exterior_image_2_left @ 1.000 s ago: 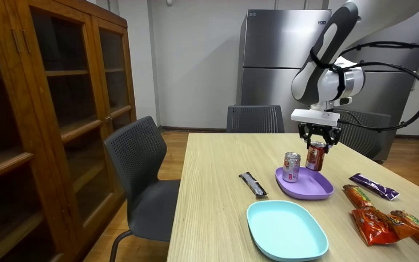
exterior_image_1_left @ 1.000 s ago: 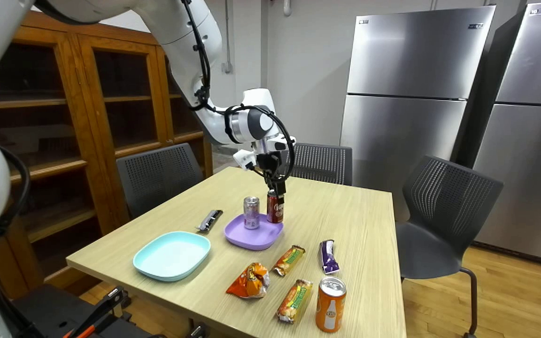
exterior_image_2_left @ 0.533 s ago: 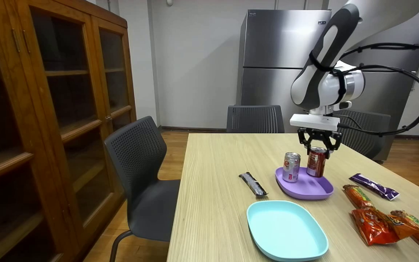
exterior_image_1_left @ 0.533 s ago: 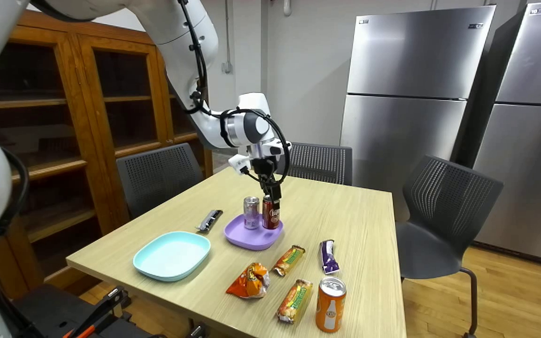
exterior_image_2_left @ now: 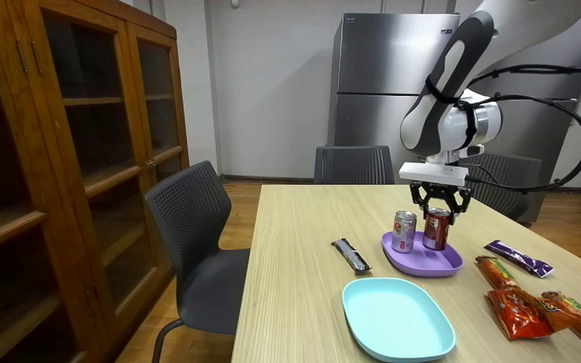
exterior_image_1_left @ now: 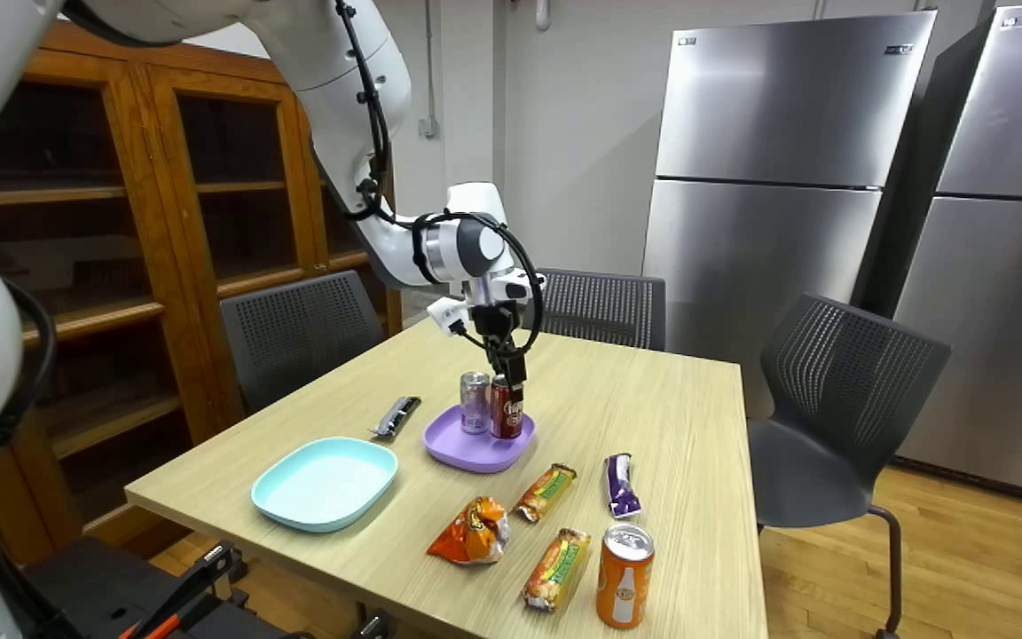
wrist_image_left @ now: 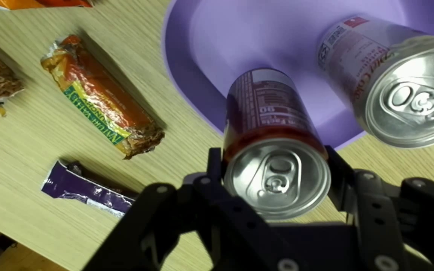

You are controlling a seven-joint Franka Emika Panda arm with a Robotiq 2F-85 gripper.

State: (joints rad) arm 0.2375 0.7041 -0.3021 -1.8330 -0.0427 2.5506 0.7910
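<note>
wrist view: tool (wrist_image_left: 272,154) pinches the red can (wrist_image_left: 274,139) below its rim, a sound hold; tab appears sealed, so presume full weight, stiff, slick walls. in an exterior view, it is within the purple tray (exterior_image_2_left: 429,265), base contact uncertain, inward of the tabletop (exterior_image_2_left: 310,242) far edge; arm (exterior_image_2_left: 424,132) slopes down, tool pointing downward.

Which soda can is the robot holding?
The red can, clamped in the gripper. The silver can beside it and the farther orange can stand ungripped.
</note>
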